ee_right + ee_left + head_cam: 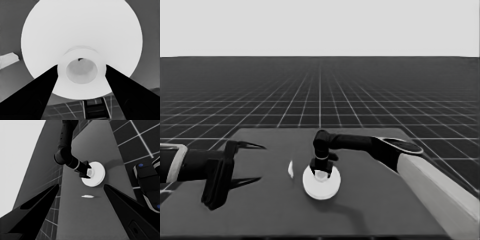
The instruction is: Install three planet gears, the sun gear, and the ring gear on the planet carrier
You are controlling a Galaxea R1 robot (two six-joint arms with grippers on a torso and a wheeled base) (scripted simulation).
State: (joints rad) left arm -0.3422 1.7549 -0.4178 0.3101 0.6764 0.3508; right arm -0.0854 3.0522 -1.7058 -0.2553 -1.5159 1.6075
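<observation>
White larger round part (321, 183) flat, hub up — right gripper (321, 172) astride hub.

a: the larger round part (321, 183) covers whatever lies under it at frame centre; no gears or smaller round part show.
b: the right gripper (321, 172) hides its hub's far side.

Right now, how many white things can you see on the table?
2: the larger round part mid-table, under the right pincer, and a thin white piece beside it. Gears may be hidden underneath.
</observation>
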